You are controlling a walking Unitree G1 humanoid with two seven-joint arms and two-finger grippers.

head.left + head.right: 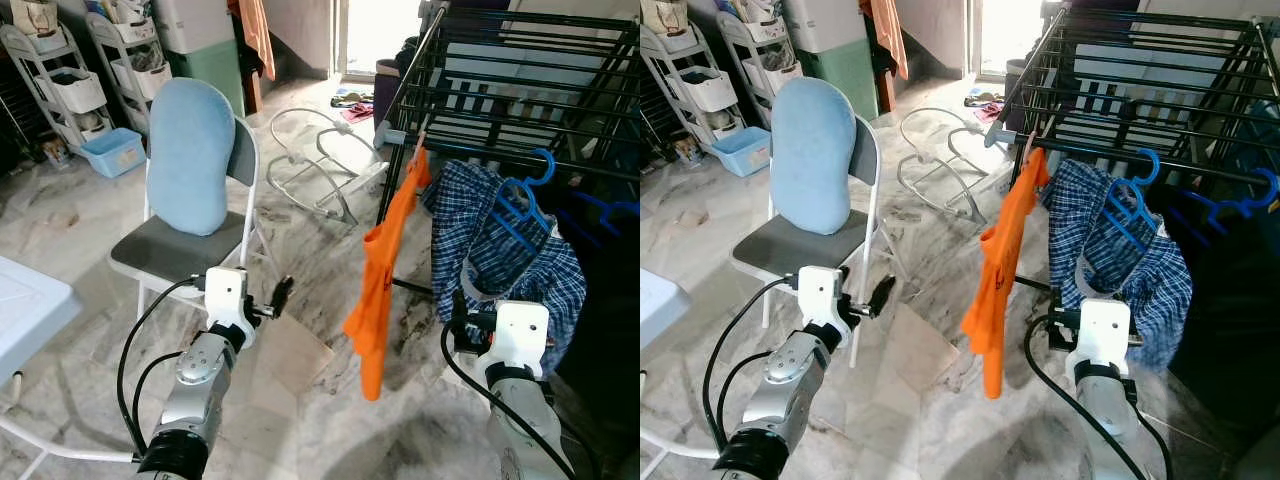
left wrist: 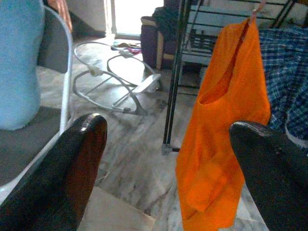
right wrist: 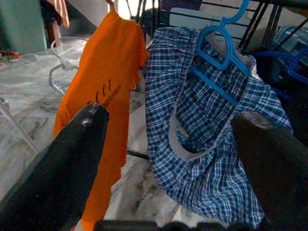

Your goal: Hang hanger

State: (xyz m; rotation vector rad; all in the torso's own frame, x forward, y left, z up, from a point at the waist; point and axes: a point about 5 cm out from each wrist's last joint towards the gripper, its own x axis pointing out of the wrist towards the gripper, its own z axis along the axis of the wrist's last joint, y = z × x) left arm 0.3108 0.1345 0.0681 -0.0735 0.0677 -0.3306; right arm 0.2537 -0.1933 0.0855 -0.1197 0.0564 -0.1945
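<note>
A blue hanger carrying a blue plaid garment hangs by its hook on a rail of the black drying rack. An orange shirt hangs on a hanger at the rack's near corner, left of the plaid garment. My right gripper is open, a short way in front of the plaid garment and below the blue hanger, holding nothing. My left gripper is open and holds nothing, low between the chair and the orange shirt.
A grey folding chair with a light blue cushion stands at left. A white wire bouncer frame lies on the marble floor behind. A second blue hanger hangs at far right. Shelving and a blue basin stand back left.
</note>
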